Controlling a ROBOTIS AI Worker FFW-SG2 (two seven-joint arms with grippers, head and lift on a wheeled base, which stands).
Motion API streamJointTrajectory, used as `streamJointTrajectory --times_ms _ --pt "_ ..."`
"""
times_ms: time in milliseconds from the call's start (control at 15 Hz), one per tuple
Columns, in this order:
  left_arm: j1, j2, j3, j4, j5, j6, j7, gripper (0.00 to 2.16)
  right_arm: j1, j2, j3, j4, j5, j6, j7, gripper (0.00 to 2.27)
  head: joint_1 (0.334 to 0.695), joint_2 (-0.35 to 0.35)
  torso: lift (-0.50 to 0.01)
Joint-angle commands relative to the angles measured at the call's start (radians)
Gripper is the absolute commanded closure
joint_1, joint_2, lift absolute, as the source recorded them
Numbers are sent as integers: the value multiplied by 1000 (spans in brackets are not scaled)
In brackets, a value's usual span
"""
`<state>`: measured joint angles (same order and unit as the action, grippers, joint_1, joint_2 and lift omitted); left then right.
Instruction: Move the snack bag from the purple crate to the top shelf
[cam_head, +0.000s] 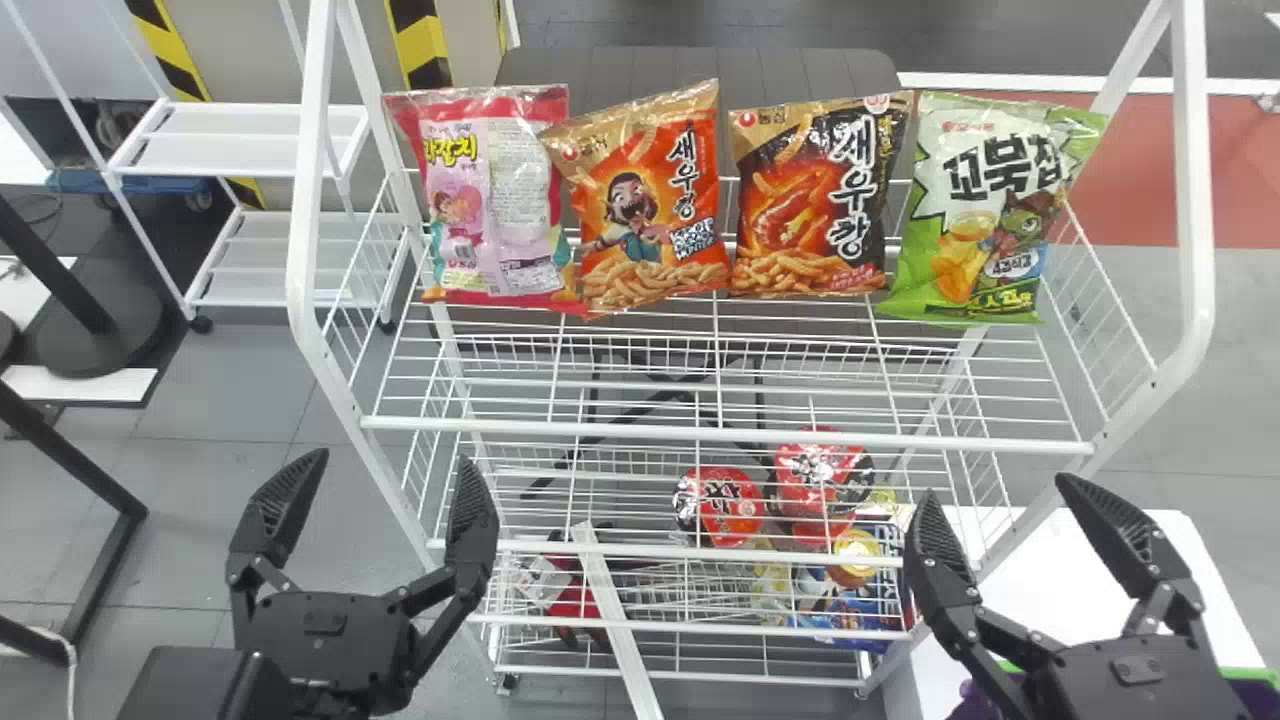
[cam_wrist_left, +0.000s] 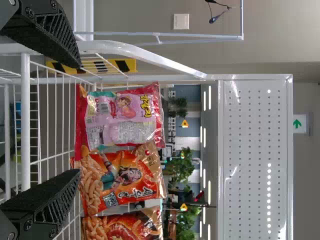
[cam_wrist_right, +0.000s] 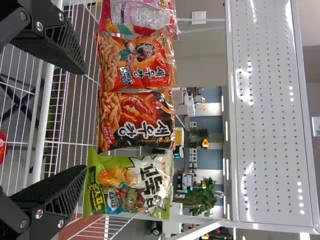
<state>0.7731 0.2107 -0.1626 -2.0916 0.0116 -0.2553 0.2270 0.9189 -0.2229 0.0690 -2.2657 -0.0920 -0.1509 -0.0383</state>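
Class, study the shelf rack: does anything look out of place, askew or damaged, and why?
The pink bag, leftmost on the top shelf, shows its barcode side, unlike the orange bag beside it. Lower down, a white strip slants across the rack's level rails, perhaps loose.

R wrist: 4 snack bags (cam_wrist_right: 135, 120) in row on wht wire shelf (cam_wrist_right: 44, 115); R tool (cam_head: 997, 488) spread wide.

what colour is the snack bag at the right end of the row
The rightmost snack bag is green and white; it shows best in the head view.
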Motion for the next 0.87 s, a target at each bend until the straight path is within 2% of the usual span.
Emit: streamJointTrajectory --times_ms 0,800 --pt "0 -1 0 1 -1 0 0 60 0 0 0 0 0 0 0 167 695 2 0" --pt "2 -1 -2 1 -2 -3 3 60 5 -4 -2 0 0 -28 11 167 695 4 0"
